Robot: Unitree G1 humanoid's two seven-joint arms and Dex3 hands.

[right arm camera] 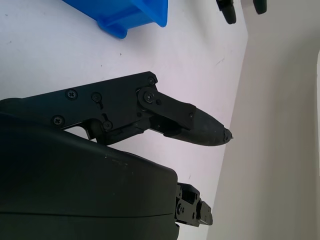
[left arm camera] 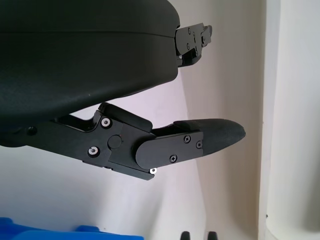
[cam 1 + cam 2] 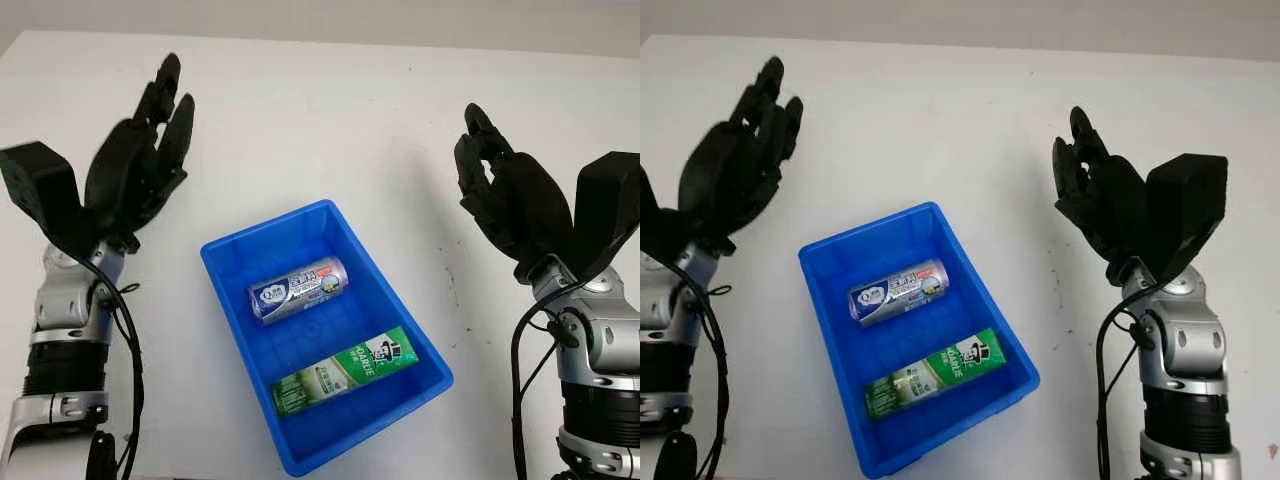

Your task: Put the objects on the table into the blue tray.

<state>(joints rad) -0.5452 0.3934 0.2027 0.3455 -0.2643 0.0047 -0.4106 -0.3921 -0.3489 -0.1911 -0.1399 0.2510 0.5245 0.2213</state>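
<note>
Left hand (image 3: pixel 135 160) is up at the left of the frame, open and holding nothing, and the blue tray (image 3: pixel 222 262) sits at centre with a can (image 3: pixel 298 289) lying on its side in the upper half and a green box (image 3: pixel 343 370) lying just below it. The can looks light, stiff and slick, best taken across its round middle; the box looks light and crushable, best pinched on its long flat sides. Right hand (image 3: pixel 510 195) is at the right, open and empty too.
</note>
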